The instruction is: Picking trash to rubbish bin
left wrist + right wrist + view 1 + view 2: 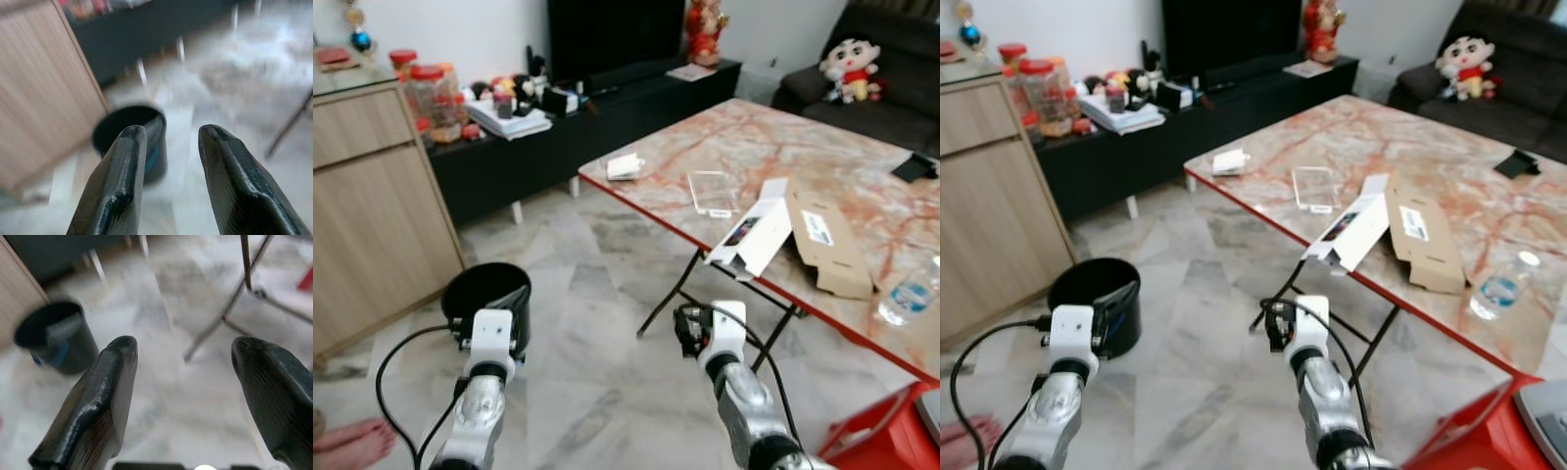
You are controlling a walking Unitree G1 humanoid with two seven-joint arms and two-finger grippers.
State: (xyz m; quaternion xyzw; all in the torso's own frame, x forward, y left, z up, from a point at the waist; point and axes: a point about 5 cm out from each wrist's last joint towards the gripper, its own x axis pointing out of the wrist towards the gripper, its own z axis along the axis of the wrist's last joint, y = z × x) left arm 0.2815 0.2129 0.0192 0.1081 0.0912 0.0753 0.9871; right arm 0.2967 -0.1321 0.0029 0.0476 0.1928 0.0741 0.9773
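A black rubbish bin (489,292) stands on the marble floor beside a wooden cabinet. My left gripper (168,132) hangs open and empty just short of the bin (117,120). My right gripper (183,345) is open wide and empty, low in front of the table's near corner. On the marble table (862,186) lie a white-and-black carton (751,235), a flattened cardboard box (827,245), a clear plastic wrapper (712,191), a small white packet (625,166) and a plastic bottle (909,294).
The wooden cabinet (372,206) stands at the left, with a cluttered black TV console (597,108) behind. The table's folding metal legs (675,284) cross ahead of my right arm. A red stool (891,431) is at the bottom right. A person's bare foot (352,441) is at the bottom left.
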